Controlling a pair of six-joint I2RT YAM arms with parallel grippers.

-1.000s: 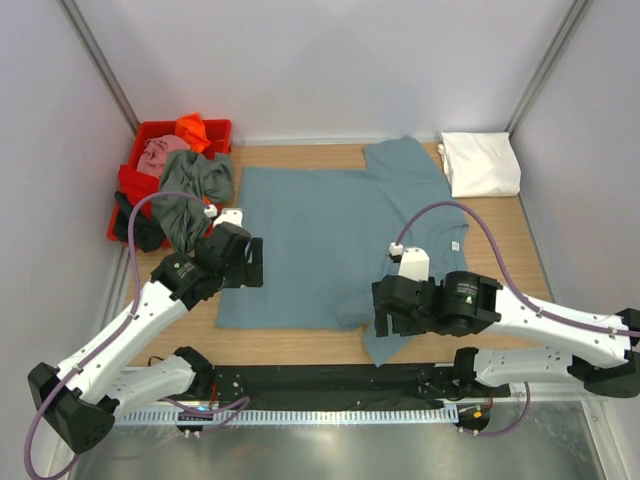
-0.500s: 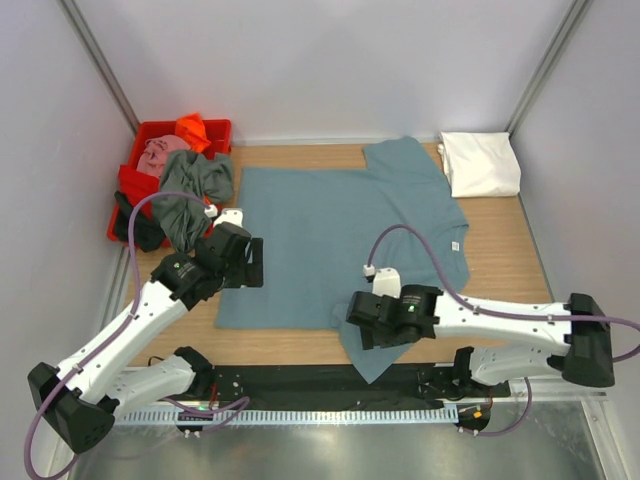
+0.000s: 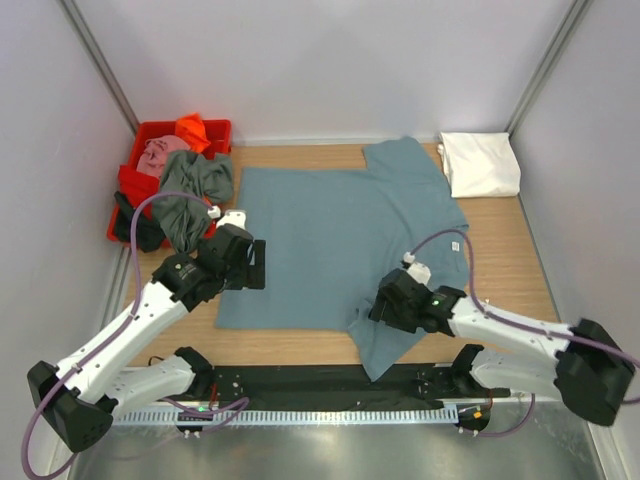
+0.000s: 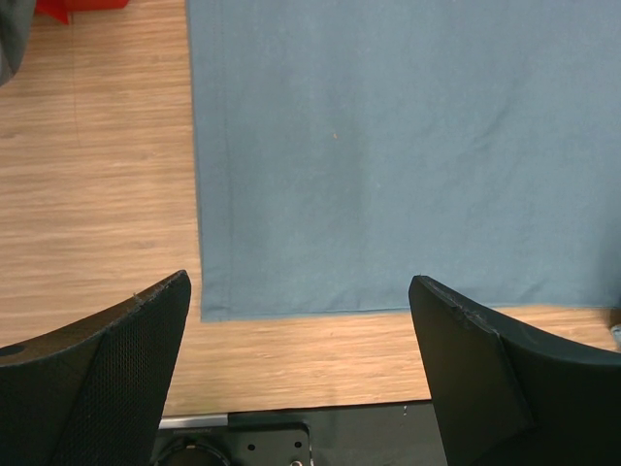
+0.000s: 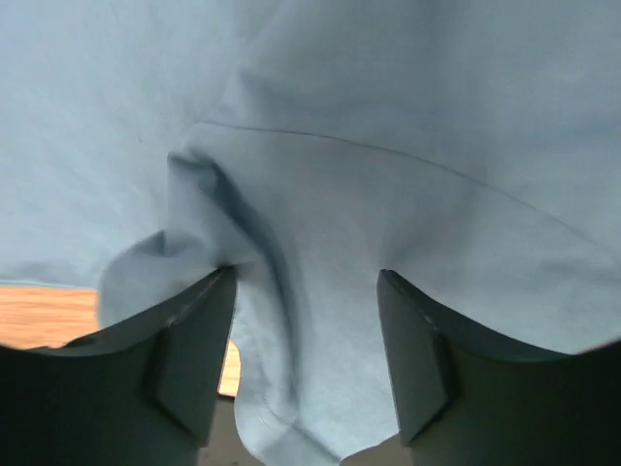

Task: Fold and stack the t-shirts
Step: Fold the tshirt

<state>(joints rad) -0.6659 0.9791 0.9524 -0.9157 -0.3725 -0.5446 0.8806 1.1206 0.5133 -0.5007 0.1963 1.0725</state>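
A dusty teal-blue t-shirt point(image 3: 340, 225) lies spread flat on the wooden table, with one sleeve point(image 3: 385, 345) reaching the near edge. My left gripper point(image 3: 250, 265) is open and empty, hovering over the shirt's near-left corner point(image 4: 206, 313). In the left wrist view the gripper point(image 4: 301, 388) has its jaws wide apart. My right gripper point(image 3: 385, 305) is open, low over the near sleeve. In the right wrist view rumpled teal cloth point(image 5: 320, 194) bunches between its fingers point(image 5: 199, 349). A white t-shirt point(image 3: 480, 163) lies folded at the back right.
A red tub point(image 3: 128, 190) stands at the back left, holding a grey-green shirt point(image 3: 195, 175), a pink one point(image 3: 160, 152) and an orange one point(image 3: 192, 130). A dark grey garment point(image 3: 180, 222) hangs over its front. White walls close in on three sides.
My right arm swung: its gripper went left toward the near edge, then back right onto the sleeve. The sleeve flap shifted slightly toward the near edge. The left arm has not moved.
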